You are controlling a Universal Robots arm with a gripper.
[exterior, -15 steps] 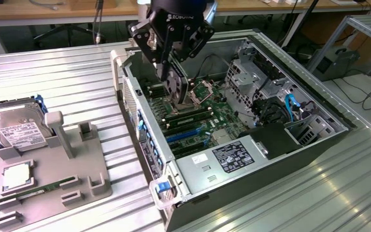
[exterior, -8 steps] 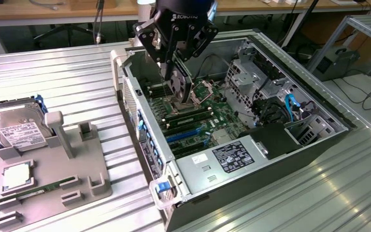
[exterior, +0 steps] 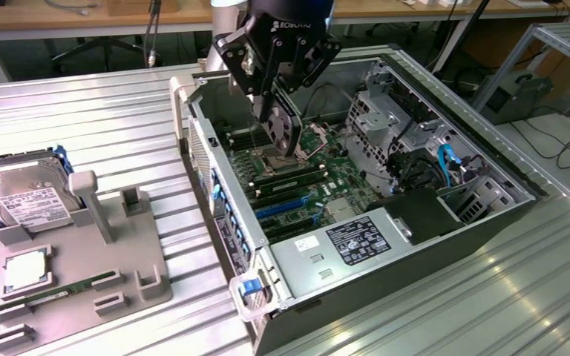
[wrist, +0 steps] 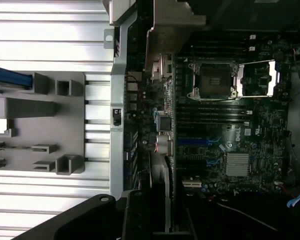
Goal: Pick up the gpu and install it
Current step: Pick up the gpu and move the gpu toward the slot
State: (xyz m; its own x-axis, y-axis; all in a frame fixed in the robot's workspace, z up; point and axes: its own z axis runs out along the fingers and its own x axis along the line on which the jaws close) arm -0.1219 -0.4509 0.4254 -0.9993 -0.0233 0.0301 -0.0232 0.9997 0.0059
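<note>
A corrugated metal table (exterior: 97, 119) carries an open computer case (exterior: 483, 222) with its motherboard (exterior: 315, 189) exposed, and on the exterior view's left a grey holder (exterior: 87, 274) with a hard drive (exterior: 27, 196). Over the motherboard hangs the gripper (exterior: 275, 95), its fingers pinching the gpu (exterior: 281, 130), which stands upright on edge inside the case

My gripper (exterior: 273, 102) hangs from the top of the exterior view and points almost straight down. Its black linkage spreads wide above, and the fingers draw in toward each other below. My fingers (wrist: 136, 216) are pressed from both sides on the gpu (exterior: 283, 127), which I hold upright and edge-on. In the wrist view the gpu runs out from between my fingertips, with its thin edge toward the camera.
</note>
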